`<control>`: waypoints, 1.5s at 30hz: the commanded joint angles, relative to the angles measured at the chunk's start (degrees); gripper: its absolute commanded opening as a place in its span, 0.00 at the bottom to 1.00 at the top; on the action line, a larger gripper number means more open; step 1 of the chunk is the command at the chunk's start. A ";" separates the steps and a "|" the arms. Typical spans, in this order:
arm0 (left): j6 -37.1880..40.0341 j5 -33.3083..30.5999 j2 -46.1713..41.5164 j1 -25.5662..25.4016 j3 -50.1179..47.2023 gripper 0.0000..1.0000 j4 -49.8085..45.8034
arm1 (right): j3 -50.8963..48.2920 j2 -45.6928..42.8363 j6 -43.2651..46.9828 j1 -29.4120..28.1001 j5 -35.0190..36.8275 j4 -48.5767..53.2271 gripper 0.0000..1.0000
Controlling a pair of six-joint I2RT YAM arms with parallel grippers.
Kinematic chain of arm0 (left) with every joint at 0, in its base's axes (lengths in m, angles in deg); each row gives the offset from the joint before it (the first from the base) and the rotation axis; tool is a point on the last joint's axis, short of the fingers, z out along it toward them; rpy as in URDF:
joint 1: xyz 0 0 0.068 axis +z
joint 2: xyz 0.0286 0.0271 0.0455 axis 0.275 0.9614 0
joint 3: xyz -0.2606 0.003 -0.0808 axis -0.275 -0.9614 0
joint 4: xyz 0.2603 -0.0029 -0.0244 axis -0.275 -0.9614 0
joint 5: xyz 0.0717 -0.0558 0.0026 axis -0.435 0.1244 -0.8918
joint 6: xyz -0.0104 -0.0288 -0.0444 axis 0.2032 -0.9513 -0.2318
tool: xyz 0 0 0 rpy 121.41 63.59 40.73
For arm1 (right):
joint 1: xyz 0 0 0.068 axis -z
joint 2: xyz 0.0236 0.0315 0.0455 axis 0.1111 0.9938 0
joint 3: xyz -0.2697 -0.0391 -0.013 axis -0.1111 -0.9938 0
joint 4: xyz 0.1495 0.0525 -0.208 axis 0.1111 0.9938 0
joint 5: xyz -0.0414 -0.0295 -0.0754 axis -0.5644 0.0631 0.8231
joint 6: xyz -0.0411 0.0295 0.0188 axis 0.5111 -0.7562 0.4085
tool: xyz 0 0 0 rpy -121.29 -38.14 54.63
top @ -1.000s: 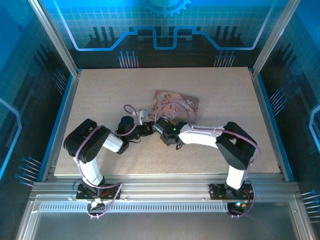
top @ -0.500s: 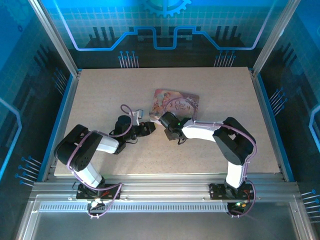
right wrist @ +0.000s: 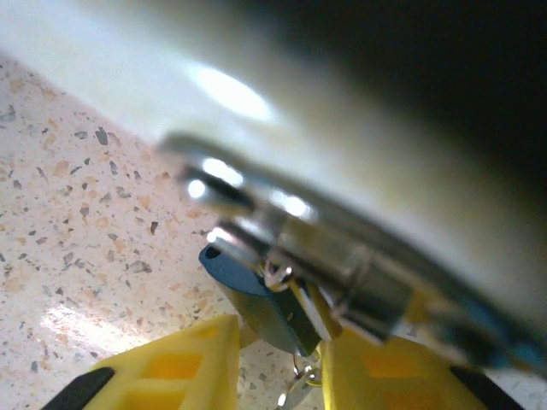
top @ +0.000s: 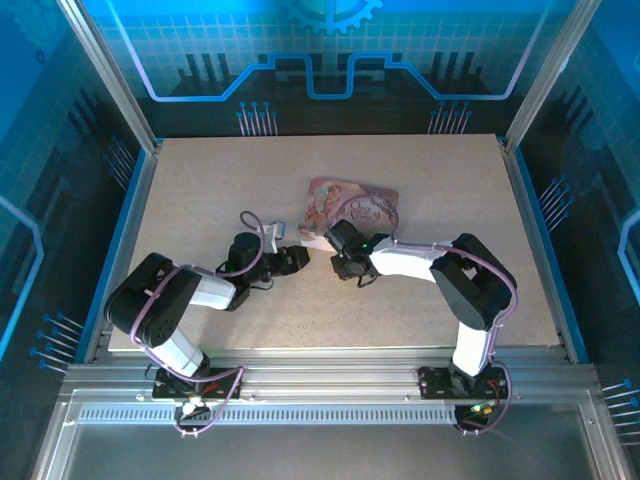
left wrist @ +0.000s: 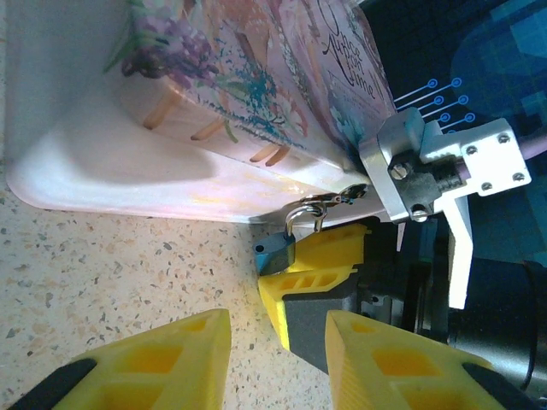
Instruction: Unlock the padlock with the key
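Flanking one padlock (right wrist: 265, 312) at the edge of one box (left wrist: 239, 111), right gripper (right wrist: 282, 335), clench untellable; left gripper (left wrist: 278, 320) gapes empty; table (left wrist: 120, 273) bare lower left.

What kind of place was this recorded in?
Most likely an enclosed robot work cell in a lab or demo space. An aluminium frame surrounds a speckled tabletop, and blue translucent panels printed with grid and circuit patterns wall it in.
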 commanded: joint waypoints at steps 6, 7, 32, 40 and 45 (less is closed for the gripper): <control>0.85 0.26 -1.93 0.49 -1.32 0.35 0.59 | -2.04 -2.67 2.77 0.36 2.32 3.21 0.18; 0.85 0.19 -2.11 0.48 -1.34 0.35 0.47 | -2.04 -3.07 3.41 0.43 2.18 3.03 0.17; 2.70 3.82 -0.58 1.45 -3.31 0.37 10.21 | 1.46 -8.04 16.01 1.06 4.21 9.29 0.00; 2.40 4.12 0.24 1.44 -3.84 0.37 11.49 | 3.59 -8.04 11.20 1.02 12.32 13.96 0.00; 2.36 4.22 0.28 1.36 -3.87 0.37 11.66 | 4.39 -7.39 11.52 1.13 11.12 13.50 0.00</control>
